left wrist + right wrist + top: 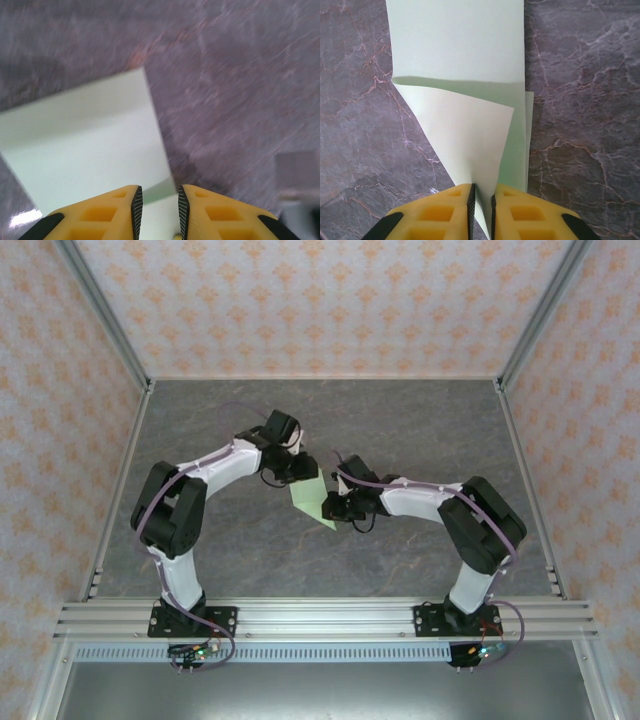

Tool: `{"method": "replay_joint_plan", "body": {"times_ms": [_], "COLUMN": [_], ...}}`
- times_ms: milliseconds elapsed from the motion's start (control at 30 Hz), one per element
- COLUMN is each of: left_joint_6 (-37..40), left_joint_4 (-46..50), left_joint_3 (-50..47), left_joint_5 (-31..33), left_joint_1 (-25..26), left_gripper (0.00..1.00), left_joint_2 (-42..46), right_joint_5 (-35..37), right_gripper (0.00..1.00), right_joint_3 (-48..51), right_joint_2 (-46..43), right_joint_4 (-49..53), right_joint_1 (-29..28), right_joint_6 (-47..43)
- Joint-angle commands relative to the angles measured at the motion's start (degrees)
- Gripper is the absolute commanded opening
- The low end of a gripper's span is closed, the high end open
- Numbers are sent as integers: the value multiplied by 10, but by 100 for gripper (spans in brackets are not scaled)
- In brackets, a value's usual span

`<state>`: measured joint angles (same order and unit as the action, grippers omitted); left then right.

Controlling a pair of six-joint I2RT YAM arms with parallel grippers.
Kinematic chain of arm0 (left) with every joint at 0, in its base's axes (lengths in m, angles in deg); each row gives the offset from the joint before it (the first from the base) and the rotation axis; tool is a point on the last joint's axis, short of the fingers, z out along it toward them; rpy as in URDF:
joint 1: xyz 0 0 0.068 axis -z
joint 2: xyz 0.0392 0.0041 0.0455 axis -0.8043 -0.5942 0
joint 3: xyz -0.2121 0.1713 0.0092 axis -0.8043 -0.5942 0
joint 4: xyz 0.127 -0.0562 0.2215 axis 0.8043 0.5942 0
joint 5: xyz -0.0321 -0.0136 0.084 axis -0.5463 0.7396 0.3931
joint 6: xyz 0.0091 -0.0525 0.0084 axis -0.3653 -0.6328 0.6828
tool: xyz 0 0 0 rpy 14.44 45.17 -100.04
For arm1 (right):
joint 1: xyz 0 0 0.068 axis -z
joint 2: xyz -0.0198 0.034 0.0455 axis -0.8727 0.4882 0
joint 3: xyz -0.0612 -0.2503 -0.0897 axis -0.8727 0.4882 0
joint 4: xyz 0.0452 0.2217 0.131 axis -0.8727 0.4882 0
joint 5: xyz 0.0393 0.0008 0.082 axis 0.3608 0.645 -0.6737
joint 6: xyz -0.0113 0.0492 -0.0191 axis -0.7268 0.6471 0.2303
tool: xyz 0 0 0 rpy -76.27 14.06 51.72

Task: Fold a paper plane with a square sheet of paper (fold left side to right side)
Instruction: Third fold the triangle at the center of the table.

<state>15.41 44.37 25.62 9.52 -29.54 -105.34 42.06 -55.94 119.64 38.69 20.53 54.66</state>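
Pale green and plain, the square sheet of paper point(312, 502) lies at the middle of the grey marbled bench point(220, 430), between the two hands. From above we see it as a narrow folded strip. Its long axis runs on a diagonal from far left to near right, and its near end narrows.

In the right wrist view the strip runs straight away from the right hand point(482, 192), in line with its yellow fingers point(452, 210). A flap is turned back from a crease across the strip and curls up off the layer below. It tapers into the slim slot between those fingers, and the hand is not yet closed on it. A thin edge of a lower layer shows just past the strip's right side.

In its own blurred wrist view, the left hand point(159, 197) sits at the sheet's far end. Its jaws stand apart with a plain gap, and the paper's edge reaches into that gap. We cannot tell whether the pads touch it.

Both arms bend inward, so the two hands sit close together on either side of the sheet. Purple cables point(375, 480) run along the arms. Walls point(330, 300) with an orange pattern close the bench on three sides, and an aluminium rail point(320, 618) at the near edge carries the bases.
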Motion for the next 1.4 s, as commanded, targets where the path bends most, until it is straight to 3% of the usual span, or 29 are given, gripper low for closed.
{"method": "replay_joint_plan", "body": {"times_ms": [0,367,833,1133,1367], "left_joint_6": [17,27,24,24,24], "left_joint_4": [24,25,17,20,21], "left_joint_3": [39,57,45,47,52], "left_joint_5": [-7,-1,0,2,2], "left_joint_1": [-1,-1,0,2,6], "left_gripper": [29,28,28,27,27], "left_joint_2": [-61,-129,-127,-128,-132], "right_joint_5": [15,12,20,28,21], "right_gripper": [21,26,27,15,13], "right_joint_3": [-7,-24,-48,-62,-78], "right_joint_2": [-10,-13,-6,7,25], "right_joint_4": [4,7,35,51,53], "right_joint_1": [-1,4,17,17,17], "right_joint_6": [-5,-15,-44,-57,-66]}}
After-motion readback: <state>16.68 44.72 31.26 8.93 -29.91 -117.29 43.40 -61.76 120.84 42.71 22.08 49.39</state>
